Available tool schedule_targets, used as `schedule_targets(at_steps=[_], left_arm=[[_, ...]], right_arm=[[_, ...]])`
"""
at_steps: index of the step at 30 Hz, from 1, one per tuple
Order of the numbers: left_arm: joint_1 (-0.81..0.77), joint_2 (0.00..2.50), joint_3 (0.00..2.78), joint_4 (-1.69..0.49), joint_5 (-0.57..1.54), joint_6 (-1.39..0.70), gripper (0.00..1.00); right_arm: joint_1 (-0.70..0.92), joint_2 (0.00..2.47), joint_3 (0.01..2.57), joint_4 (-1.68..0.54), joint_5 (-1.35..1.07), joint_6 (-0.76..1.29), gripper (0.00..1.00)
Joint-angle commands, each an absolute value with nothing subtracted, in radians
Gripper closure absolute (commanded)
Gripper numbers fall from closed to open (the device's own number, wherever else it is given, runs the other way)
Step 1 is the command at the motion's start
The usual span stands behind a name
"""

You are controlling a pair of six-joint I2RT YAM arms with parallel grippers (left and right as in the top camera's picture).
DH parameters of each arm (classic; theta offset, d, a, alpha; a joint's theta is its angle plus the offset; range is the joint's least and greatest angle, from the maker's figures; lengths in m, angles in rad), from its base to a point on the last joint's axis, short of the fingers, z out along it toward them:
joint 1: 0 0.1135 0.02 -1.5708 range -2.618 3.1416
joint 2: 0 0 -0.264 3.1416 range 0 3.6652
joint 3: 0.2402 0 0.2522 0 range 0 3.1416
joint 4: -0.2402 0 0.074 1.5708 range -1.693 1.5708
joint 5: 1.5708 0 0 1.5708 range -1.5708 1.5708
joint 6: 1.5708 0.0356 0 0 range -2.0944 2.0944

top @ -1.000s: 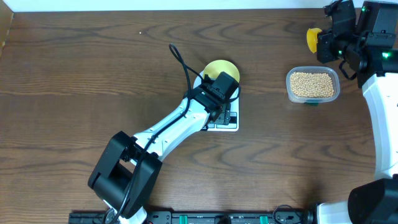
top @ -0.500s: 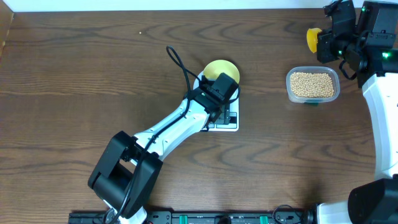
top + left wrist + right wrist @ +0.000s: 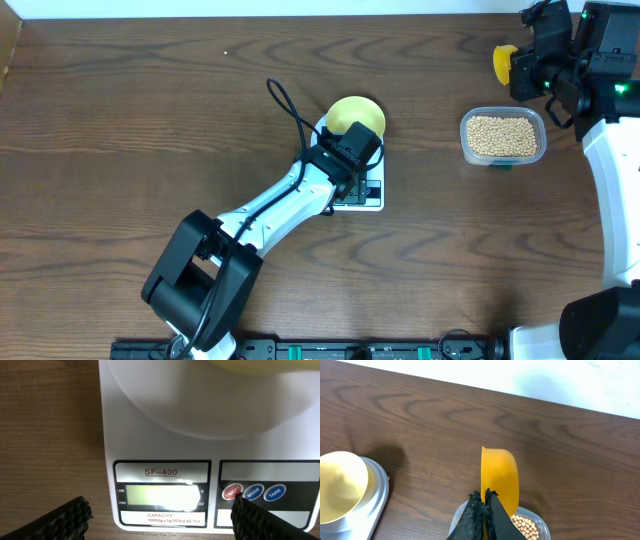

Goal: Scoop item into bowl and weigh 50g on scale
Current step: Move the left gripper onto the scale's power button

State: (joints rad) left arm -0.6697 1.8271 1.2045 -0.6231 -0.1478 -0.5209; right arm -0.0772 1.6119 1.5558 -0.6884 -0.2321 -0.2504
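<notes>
The brown wooden table [image 3: 120, 100] carries everything. The left arm reaches diagonally across it so that the left gripper [image 3: 352, 150] hangs low over the white scale [image 3: 372, 195], near the table's middle. From the left wrist, its 2 fingers stand wide apart, straddling the display [image 3: 161, 496], and the right fingertip [image 3: 247, 512] sits just beside the red button [image 3: 233, 493]. That placement suggests the scale is being switched on or readied before any weighing. The display is washed out by glare, so no digits can be read.

The clear tub [image 3: 503, 136] sits well apart to the right, full of beans [image 3: 502, 134]. The pale yellow bowl [image 3: 356, 112] rests on the scale's platform and looks empty from the right wrist, so none of the 50 g appears to be in.

The right gripper [image 3: 482, 510] is clamped on the handle of the yellow scoop [image 3: 500, 477], held above and behind the tub, probably waiting its turn.
</notes>
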Motion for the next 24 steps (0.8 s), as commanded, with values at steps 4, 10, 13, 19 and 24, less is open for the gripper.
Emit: schedule_targets(at_steps=[4,10,13,19,24], left_arm=[[-0.678,1.842,1.196,-0.623,-0.142,-0.529,0.08],[-0.707,1.86,1.196,-0.615,-0.143,-0.529,0.08],[-0.713,1.863,1.196,-0.615,-0.144,-0.53,0.08],[-0.712,1.863,1.196,-0.615,-0.177,-0.537,0.08],[-0.712,1.863,1.196,-0.616,-0.178,-0.537,0.08]], right_arm=[[-0.072,1.607,1.561,-0.691,-0.239,-0.263,0.99],[-0.072,1.607,1.561,-0.691,-0.239,-0.263,0.99],[-0.072,1.607,1.561,-0.693,-0.239,-0.263,0.99],[-0.072,1.607,1.561,-0.692,-0.239,-0.263,0.99],[-0.072,1.607,1.561,-0.695,-0.239,-0.263,0.99]])
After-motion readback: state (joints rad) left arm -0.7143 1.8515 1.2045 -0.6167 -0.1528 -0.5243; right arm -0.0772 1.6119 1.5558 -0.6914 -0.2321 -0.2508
